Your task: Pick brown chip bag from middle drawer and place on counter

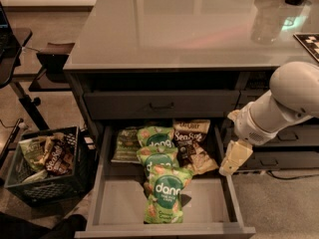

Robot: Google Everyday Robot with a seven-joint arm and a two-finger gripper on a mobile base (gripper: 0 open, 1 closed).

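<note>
- Green "dang" bags (163, 193) overlapping in a row down the middle drawer (124, 203), the rearmost ones touching the left side of the brown chip bag (192, 143)
- Brown chip bag lying flat at the drawer's back right, tan top toward the closed upper drawer (159, 105)
- Black crate (50, 183) of snack bags on the floor, well to the left
- Bare grey drawer floor at front left and front right; broad glossy counter (174, 29) above
- White arm (289, 101) entering from the right, sloping down and left
- Gripper (235, 158) pointing down over the drawer's right wall, near the brown chip bag but apart from it; fingers spread wide open
</note>
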